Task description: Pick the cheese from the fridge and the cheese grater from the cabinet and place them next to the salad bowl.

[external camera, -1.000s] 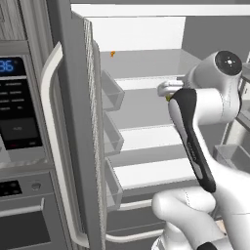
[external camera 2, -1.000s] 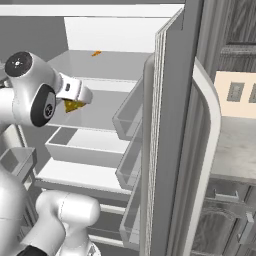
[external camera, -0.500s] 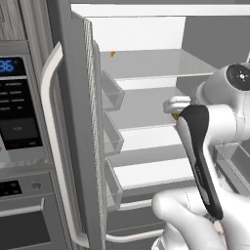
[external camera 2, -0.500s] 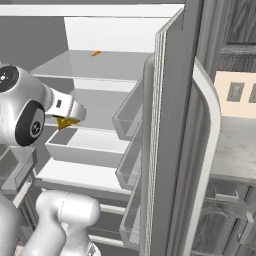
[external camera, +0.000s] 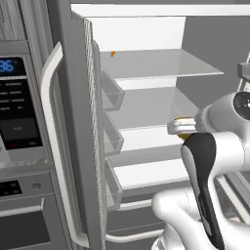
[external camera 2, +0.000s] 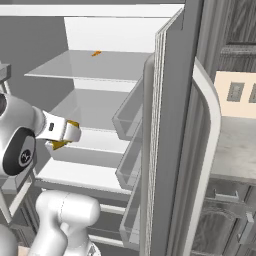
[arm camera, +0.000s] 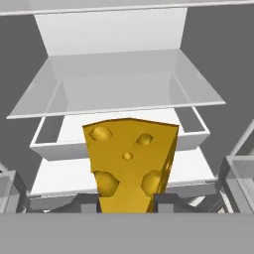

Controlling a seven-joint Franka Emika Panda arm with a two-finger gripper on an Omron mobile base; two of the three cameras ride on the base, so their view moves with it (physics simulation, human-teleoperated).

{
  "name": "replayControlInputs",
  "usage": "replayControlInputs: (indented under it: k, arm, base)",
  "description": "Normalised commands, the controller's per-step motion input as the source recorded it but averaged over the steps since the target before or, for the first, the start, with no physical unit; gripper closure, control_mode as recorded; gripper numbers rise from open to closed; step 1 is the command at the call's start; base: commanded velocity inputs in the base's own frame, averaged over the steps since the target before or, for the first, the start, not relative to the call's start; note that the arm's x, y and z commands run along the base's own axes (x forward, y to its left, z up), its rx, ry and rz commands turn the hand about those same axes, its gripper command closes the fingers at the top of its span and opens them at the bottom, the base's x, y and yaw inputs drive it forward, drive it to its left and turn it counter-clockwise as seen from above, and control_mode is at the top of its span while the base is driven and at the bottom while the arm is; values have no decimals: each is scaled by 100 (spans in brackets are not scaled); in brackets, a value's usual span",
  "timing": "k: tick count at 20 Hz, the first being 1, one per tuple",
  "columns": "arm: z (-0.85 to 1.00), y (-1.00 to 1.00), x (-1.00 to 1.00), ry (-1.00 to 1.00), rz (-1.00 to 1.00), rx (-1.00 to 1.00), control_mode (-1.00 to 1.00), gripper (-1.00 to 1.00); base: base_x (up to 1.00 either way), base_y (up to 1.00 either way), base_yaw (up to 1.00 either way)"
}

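Observation:
The cheese (arm camera: 129, 163), a yellow-orange wedge with holes, fills the middle of the hand view, and my gripper (arm camera: 126, 201) is shut on its lower part. From the base views the gripper (external camera: 178, 128) (external camera 2: 67, 132) hangs in front of the open fridge (external camera: 156, 63) (external camera 2: 100, 65), level with its middle glass shelves. Slivers of the cheese (external camera: 184, 119) (external camera 2: 60, 145) peek out around the fingers. The cheese grater, the cabinet and the salad bowl are out of view.
The fridge door (external camera: 73, 146) (external camera 2: 175, 125) stands open with clear door bins and a curved white handle (external camera: 51, 146). A tiny orange speck (external camera: 113, 53) lies on the top shelf. An oven panel with a blue display (external camera: 10, 66) is left; a wood-grain cupboard (external camera 2: 235, 25) is right.
The hand has drawn back out of the fridge and dropped lower, carrying the cheese with it. The grip has not changed.

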Motion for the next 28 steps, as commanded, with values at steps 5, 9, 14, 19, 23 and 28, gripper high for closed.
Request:
replayControlInputs:
  k: [5, 9, 14, 19, 23, 28]
  arm:
    - [-22, 0, -16, 0, 0, -1, -100, 100]
    - [0, 0, -1, 0, 0, 0, -100, 100]
    - [0, 0, 0, 0, 0, 0, -100, 100]
    - [0, 0, 0, 0, 0, 0, 100, 100]
    - [0, 0, 0, 0, 0, 0, 100, 100]
    - [0, 0, 0, 0, 0, 0, 100, 100]
  base:
    - [0, 0, 0]
    - [0, 0, 0]
    - [0, 0, 0]
    - [-18, 0, 0]
    - [-42, 0, 0]
    - [-42, 0, 0]
